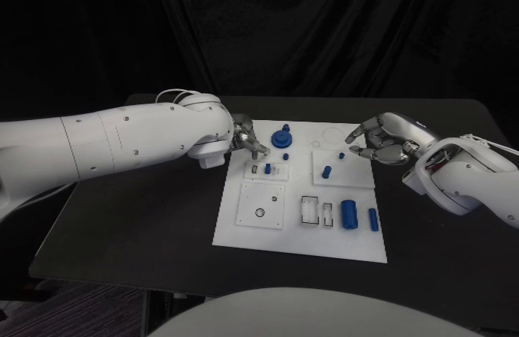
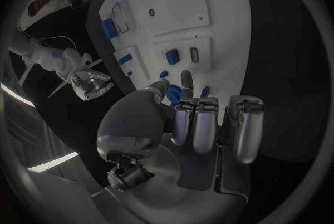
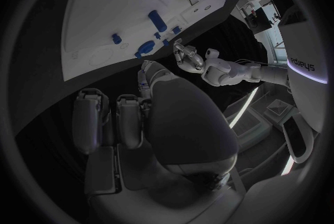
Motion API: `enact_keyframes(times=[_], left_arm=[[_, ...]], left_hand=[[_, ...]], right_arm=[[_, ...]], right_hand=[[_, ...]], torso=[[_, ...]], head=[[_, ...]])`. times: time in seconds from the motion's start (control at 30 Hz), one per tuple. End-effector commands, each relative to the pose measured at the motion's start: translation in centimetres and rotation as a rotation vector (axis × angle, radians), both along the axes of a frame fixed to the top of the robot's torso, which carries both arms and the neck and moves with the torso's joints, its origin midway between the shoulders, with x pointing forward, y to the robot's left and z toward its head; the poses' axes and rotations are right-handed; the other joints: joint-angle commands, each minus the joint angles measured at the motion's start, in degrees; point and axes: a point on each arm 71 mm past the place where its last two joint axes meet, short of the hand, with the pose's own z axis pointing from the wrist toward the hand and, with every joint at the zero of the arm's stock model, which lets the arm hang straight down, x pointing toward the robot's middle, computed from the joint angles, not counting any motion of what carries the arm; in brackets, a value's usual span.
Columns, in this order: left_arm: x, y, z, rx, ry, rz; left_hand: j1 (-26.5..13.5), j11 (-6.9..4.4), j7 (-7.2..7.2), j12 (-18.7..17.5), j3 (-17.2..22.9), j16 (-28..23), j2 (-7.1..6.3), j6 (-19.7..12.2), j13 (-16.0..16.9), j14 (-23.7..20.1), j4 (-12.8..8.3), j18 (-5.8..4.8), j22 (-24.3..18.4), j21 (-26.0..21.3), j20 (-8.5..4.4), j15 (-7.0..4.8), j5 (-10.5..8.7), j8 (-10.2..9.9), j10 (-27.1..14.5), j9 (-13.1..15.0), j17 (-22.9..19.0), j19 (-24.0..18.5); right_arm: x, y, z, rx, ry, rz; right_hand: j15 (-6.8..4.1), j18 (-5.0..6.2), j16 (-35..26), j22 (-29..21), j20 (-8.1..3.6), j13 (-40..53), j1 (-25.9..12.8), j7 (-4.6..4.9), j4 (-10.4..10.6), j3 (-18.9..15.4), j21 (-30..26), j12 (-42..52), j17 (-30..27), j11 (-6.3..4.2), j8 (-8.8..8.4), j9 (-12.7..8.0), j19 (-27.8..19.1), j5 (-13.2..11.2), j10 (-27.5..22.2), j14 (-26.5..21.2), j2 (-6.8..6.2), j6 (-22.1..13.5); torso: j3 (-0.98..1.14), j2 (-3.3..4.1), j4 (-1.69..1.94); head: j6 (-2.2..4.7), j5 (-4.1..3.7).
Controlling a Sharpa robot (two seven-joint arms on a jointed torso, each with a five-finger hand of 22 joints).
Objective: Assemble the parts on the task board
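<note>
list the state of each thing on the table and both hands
task board: flat on the black table
large blue cylinder: lying on the board
round blue knob part: standing upright
left hand: over the board's far left, holds nothing visible
right hand: fingers curled, empty

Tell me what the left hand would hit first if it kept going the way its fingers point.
Probably the small blue peg on the white board: the left hand has its fingertips angled down toward it, just above. Depth is hard to judge, so it might meet the board beside it.
</note>
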Motion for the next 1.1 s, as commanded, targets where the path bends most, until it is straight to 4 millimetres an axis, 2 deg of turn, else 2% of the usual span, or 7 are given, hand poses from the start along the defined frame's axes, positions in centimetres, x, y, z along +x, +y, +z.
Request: enact_keyframes(times=[0.03,0.23,0.33,0.53,0.63,0.8,1.1], left_arm=[[0.4,0.4,0.8,-0.009,-0.054,0.025],[1.1,1.0,1.6,0.032,-0.082,0.03],[1.5,1.3,1.7,0.04,-0.088,0.034],[2.1,1.8,1.7,0.051,-0.092,0.047],[2.5,2.0,1.6,0.06,-0.089,0.053],[3.1,2.2,1.4,0.074,-0.082,0.057],[4.0,2.2,1.1,0.086,-0.072,0.053]], left_hand=[[0.77,-0.4,-0.12,0.2,-0.1,-0.07,0.17,0.38,15.09,5.88,-0.17,-0.35,15.09,0.17,-0.44,-0.46,0.31,0.28,6.02,0.13,15.09,6.13],[0.79,-0.59,-0.32,0.2,-0.5,-0.07,0.2,1.12,15.09,5.88,0.24,-0.35,15.09,0.17,-0.62,-0.63,0.16,0.64,6.02,0.46,15.09,6.13],[0.72,-0.66,-0.4,0.2,-0.7,-0.07,0.19,1.39,15.09,5.88,0.45,-0.35,15.09,0.17,-0.67,-0.69,0.02,0.76,6.02,0.55,15.09,6.13],[0.8,-0.76,-0.53,0.2,-0.9,-0.07,0.15,1.73,15.09,5.88,0.59,-0.35,15.09,0.17,-0.75,-0.77,-0.16,0.95,6.02,0.74,15.09,6.13],[1.34,-0.95,-0.76,0.2,-1.1,-0.07,0.11,2.08,15.09,5.88,0.51,-0.35,15.09,0.17,-0.9,-0.94,-0.12,1.49,6.02,1.45,15.09,6.13],[2.08,-1.2,-1.0,0.2,-1.48,-0.07,0.13,1.92,15.09,5.88,0.45,-0.35,15.09,0.17,-1.16,-1.18,0.08,2.55,6.02,3.3,15.09,6.13],[3.03,-1.18,-0.91,0.2,-1.79,-0.07,0.01,0.51,15.09,5.88,0.07,-0.35,15.09,0.17,-1.27,-1.22,-0.01,2.74,6.02,4.76,15.09,6.13]], right_arm=[[0.0,0.0,-0.2,-0.004,0.012,-0.014],[0.1,0.0,-0.2,-0.005,0.012,-0.014],[0.1,0.1,-0.2,-0.006,0.012,-0.013],[0.1,0.0,-0.4,-0.008,0.017,-0.014],[0.1,0.0,-0.5,-0.009,0.019,-0.013],[0.1,0.1,-0.6,-0.008,0.021,-0.01],[0.0,0.0,-0.6,-0.007,0.022,-0.011]], right_hand=[[0.38,0.25,-0.19,10.99,0.35,9.16,-0.34,0.39,-0.05,0.26,-0.16,-0.37,3.91,0.37,-0.33,-0.09,1.33,-0.13,2.18,3.76,0.4,-0.11],[0.38,0.25,-0.19,10.99,0.35,9.16,-0.34,0.39,-0.05,0.26,-0.16,-0.37,3.91,0.37,-0.33,-0.09,1.33,-0.13,2.18,3.76,0.4,-0.11],[0.38,0.25,-0.19,10.99,0.35,9.16,-0.34,0.39,-0.05,0.26,-0.16,-0.37,3.91,0.37,-0.33,-0.09,1.33,-0.13,2.18,3.76,0.4,-0.11],[0.38,0.25,-0.19,10.99,0.35,9.16,-0.34,0.39,-0.05,0.26,-0.16,-0.37,3.91,0.37,-0.33,-0.09,1.33,-0.13,2.18,3.76,0.4,-0.11],[0.39,0.26,-0.22,10.97,0.36,9.1,-0.44,0.38,-0.02,0.28,-0.21,-0.42,3.84,0.37,-0.37,-0.13,1.31,-0.12,2.15,3.75,0.45,-0.14],[0.39,0.26,-0.22,10.97,0.36,9.1,-0.44,0.38,-0.02,0.28,-0.21,-0.42,3.84,0.37,-0.37,-0.13,1.31,-0.12,2.15,3.75,0.45,-0.14],[0.39,0.27,-0.23,10.97,0.36,9.07,-0.46,0.37,-0.03,0.33,-0.23,-0.44,3.84,0.37,-0.38,-0.15,1.31,-0.07,2.14,3.75,0.51,-0.15]], torso=[[0.0,-0.03,0.01],[0.1,-0.04,-0.15],[0.07,0.02,0.09],[0.19,0.04,-0.11],[0.02,0.04,0.05],[0.0,0.11,-0.25],[0.04,-0.01,0.04]], head=[[0.01,0.0],[0.01,0.01],[0.01,-0.3],[0.01,0.03],[0.01,0.0],[0.01,0.25],[0.01,-0.16]])
